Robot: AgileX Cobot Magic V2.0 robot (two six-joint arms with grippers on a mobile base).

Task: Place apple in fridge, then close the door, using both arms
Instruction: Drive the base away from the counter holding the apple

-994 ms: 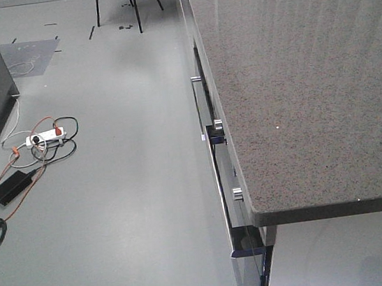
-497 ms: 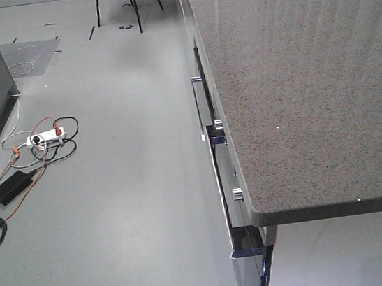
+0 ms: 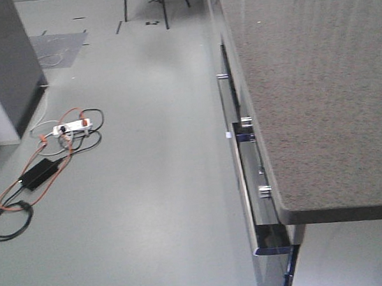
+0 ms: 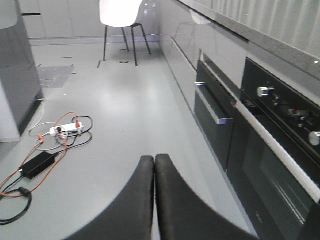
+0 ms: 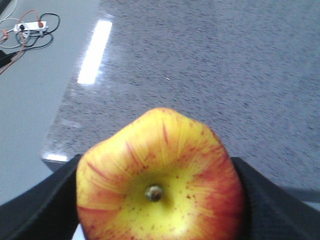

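The round red-and-yellow apple (image 5: 160, 175) sits clamped between the right arm's black fingers (image 5: 35, 210), which press against both of its sides, with its yellow-green stem dimple turned toward the right wrist camera. It is held above the speckled grey stone bench (image 5: 225, 60), near the bench's left edge, where a bright strip of light lies on the smooth stone. The left arm's black fingers (image 4: 135, 205) are pressed together tip to tip with nothing between them, hanging over the floor beside the cabinet fronts. Under the bench top, the left wrist view shows a black glass-fronted oven (image 4: 280, 150) with round metal knobs and a long metal bar handle. The front view shows the same fronts edge-on beneath the bench. The tall dark grey fridge (image 3: 4, 62) stands well apart from the apple, across the floor at the far left. In front of it, a white power strip (image 3: 73, 128) lies among looped orange and black cables (image 3: 15, 201), next to a flat black power adapter (image 3: 38, 174). A white moulded chair (image 4: 122, 12) on thin black legs stands at the far end of the room.
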